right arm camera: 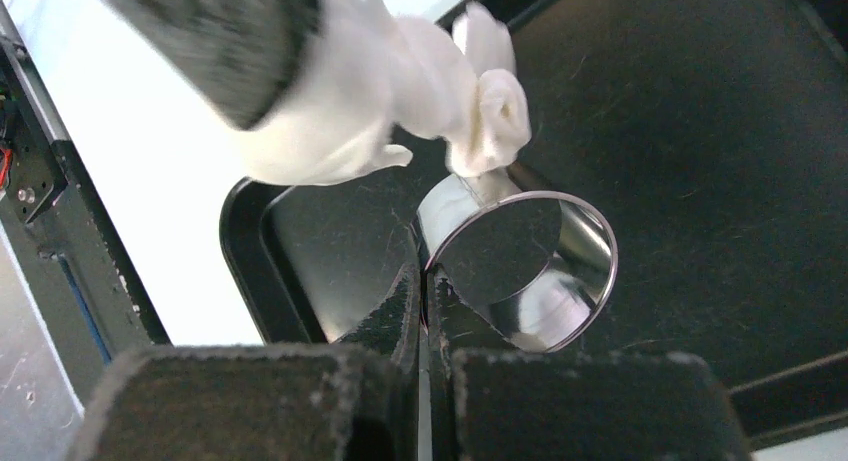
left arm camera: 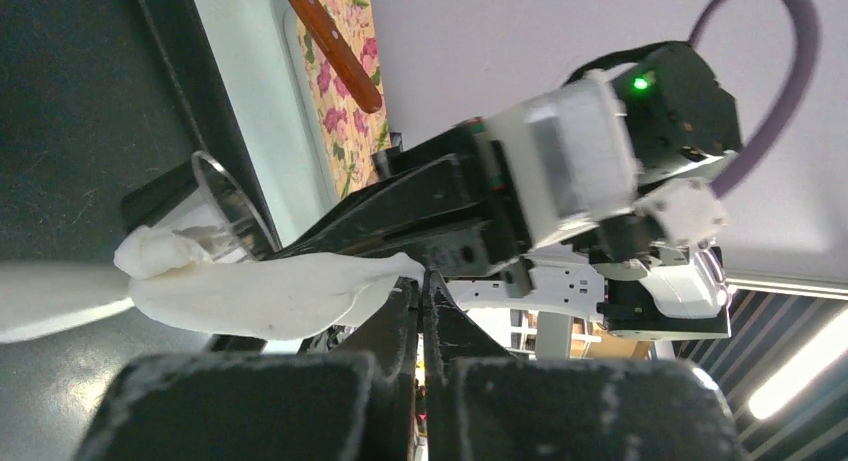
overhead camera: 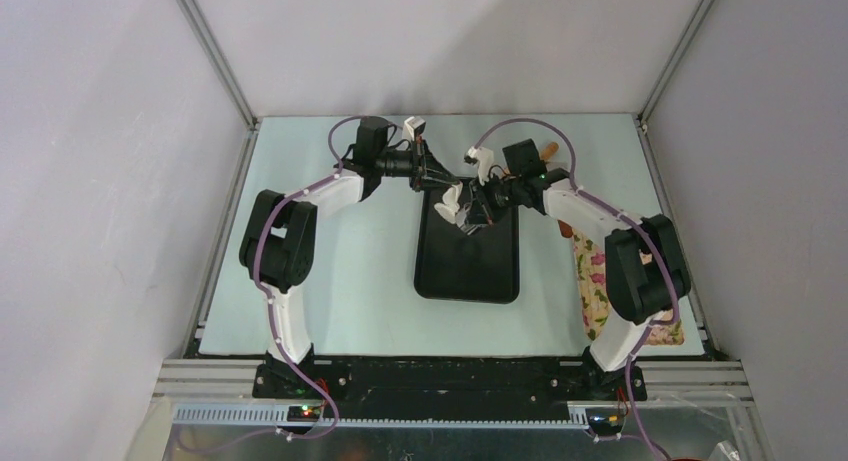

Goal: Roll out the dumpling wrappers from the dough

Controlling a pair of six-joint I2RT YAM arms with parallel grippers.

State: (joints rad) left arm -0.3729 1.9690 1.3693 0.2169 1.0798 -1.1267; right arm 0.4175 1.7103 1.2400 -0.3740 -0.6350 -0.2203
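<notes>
The dough [left arm camera: 260, 293] is a soft white stretched lump held above the far end of the black tray [overhead camera: 467, 271]. My left gripper [left arm camera: 424, 279] is shut on one thin end of it. In the right wrist view the dough [right arm camera: 400, 76] hangs just above a round steel cup [right arm camera: 530, 271] and touches its outer wall. My right gripper [right arm camera: 421, 273] is shut on the cup's rim. In the top view the left gripper [overhead camera: 432, 178] and right gripper [overhead camera: 478, 203] meet over the tray, with the dough [overhead camera: 452, 204] between them.
A floral cloth [overhead camera: 600, 281] lies at the right side of the table under the right arm. A wooden-handled tool [left arm camera: 335, 46] rests on its far end. The tray's rim [right arm camera: 245, 271] runs close to the cup.
</notes>
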